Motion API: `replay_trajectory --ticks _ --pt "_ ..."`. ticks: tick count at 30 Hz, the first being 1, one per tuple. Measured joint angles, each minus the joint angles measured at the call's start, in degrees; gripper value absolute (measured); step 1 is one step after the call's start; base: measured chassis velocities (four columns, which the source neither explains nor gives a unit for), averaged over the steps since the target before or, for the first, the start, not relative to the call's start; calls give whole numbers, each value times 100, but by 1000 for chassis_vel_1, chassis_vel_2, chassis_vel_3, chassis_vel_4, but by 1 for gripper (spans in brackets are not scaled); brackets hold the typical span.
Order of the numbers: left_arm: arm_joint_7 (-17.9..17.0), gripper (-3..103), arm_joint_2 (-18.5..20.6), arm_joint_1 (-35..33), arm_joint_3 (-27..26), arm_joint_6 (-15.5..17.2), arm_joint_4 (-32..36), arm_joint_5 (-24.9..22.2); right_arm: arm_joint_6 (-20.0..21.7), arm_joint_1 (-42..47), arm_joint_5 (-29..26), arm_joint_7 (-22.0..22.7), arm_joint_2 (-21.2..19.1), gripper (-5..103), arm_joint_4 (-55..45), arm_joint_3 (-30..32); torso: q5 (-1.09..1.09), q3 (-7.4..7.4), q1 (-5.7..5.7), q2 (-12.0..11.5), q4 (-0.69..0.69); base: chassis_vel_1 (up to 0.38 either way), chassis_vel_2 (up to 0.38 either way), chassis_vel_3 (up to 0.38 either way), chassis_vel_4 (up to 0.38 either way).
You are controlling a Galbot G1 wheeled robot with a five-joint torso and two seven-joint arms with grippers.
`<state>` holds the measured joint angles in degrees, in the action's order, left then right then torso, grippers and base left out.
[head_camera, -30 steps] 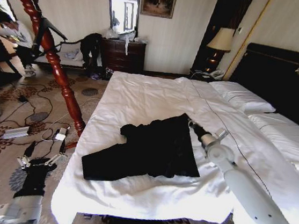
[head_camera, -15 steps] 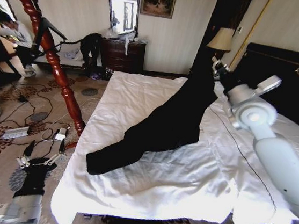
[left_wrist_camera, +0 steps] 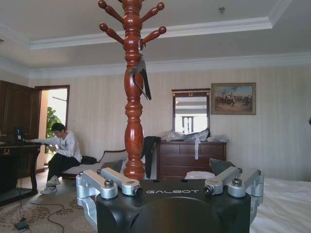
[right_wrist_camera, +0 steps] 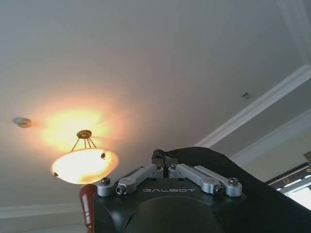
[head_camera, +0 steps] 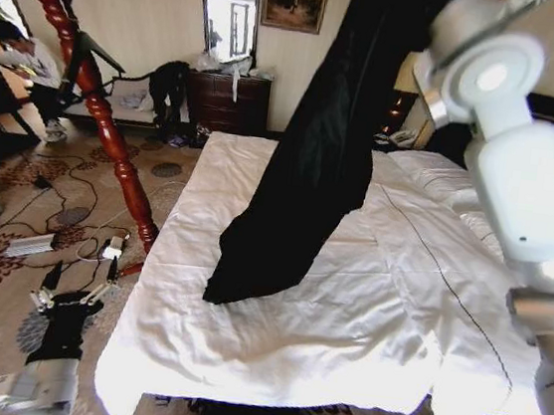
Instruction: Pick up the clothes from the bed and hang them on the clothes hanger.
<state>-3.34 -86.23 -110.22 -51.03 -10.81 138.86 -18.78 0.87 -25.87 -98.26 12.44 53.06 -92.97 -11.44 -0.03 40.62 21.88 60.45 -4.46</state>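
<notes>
The right hand point(right_wrist_camera: 165, 167), clenched on the coat point(head_camera: 317, 162), holds it high so only its hem touches the bed point(head_camera: 271, 347), ready for the stand point(head_camera: 82, 75); the left hand point(left_wrist_camera: 170, 187) waits released.

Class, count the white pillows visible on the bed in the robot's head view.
2: one pillow near the headboard beside the hanging clothes, another pillow further right beside the right arm. Others may be hidden behind that arm.

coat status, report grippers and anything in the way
Right gripper shut on the coat, raised high. Coat hangs, hem end touching the bed. Left gripper open, low beside the bed, facing the clothes hanger. Nothing between coat and hanger.
</notes>
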Motion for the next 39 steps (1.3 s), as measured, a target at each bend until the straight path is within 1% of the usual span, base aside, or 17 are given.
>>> replay_trajectory --ticks 3,8,9,12,14,18,19,20,23,24,25,28,33,34,37,38,39 --pt "0 100 1 12 0 -19 -26 -12 4 87 -21 122 7 0 -382 -4 -1 -1 -1 1 -1 0 0 0 0" --pt "-2 100 33 22 1 -54 -86 -13 -113 1165 667 174 -271 0 -1204 29 3 -1 -2 1 0 0 0 0 0" --pt "-1 100 54 21 0 -55 -103 -20 -179 1737 932 159 -400 0 -1404 116 5 0 -1 1 1 0 0 0 0" --pt "81 100 175 22 -6 -41 -182 -145 -375 2823 1429 -156 -728 0 -1717 275 9 0 -1 0 -3 0 0 0 0" --pt "114 100 234 40 -6 -5 -211 -229 -420 2979 1503 -251 -797 0 -1780 297 7 0 -1 0 -3 0 0 0 0" --pt "151 100 766 264 -11 463 -386 -993 -547 3296 1603 -485 -873 0 -2032 355 1 0 -1 0 -3 0 0 0 0" --pt "151 100 766 264 -11 463 -386 -993 -547 3296 1603 -485 -873 0 -2032 355 1 0 -1 0 -3 0 0 0 0" --pt "141 100 1045 312 -76 597 -484 -1237 -559 3263 1606 -556 -760 0 -2076 297 2 -1 -1 0 -3 0 0 0 0" --pt "149 100 1363 332 -154 644 -646 -1328 -559 3204 1606 -613 -635 0 -2144 210 2 0 -1 0 4 0 0 0 0" --pt "186 100 1602 362 -186 663 -781 -1371 -559 3181 1603 -629 -588 0 -2221 163 1 0 -1 0 6 0 0 0 0" --pt "240 100 1902 460 -205 700 -1018 -1443 -559 3172 1599 -641 -545 0 -2374 97 -2 0 -1 0 3 0 0 0 0" --pt "281 100 2154 635 -209 766 -1264 -1547 -556 3163 1609 -648 -499 0 -2482 32 0 -1 -1 1 -2 0 0 0 0" --pt "440 100 2905 1685 18 1356 -2047 -2196 -541 3080 1625 -660 -388 0 -2640 -56 0 0 0 0 -1 0 0 0 0" --pt "440 100 2905 1685 18 1356 -2047 -2196 -541 3080 1625 -660 -388 0 -2640 -56 0 0 0 0 -1 0 0 0 0" --pt "574 100 3281 2126 162 1639 -2348 -2745 -536 3004 1621 -685 -337 0 -2594 -89 2 0 0 0 -1 0 0 0 0" --pt "664 100 3554 2392 245 1890 -2537 -3162 -535 2963 1610 -700 -315 0 -2566 -103 2 0 1 0 -1 0 0 0 0" --pt "664 100 3554 2392 245 1890 -2537 -3162 -535 2963 1610 -700 -315 0 -2566 -103 2 0 1 0 -1 0 0 0 0"
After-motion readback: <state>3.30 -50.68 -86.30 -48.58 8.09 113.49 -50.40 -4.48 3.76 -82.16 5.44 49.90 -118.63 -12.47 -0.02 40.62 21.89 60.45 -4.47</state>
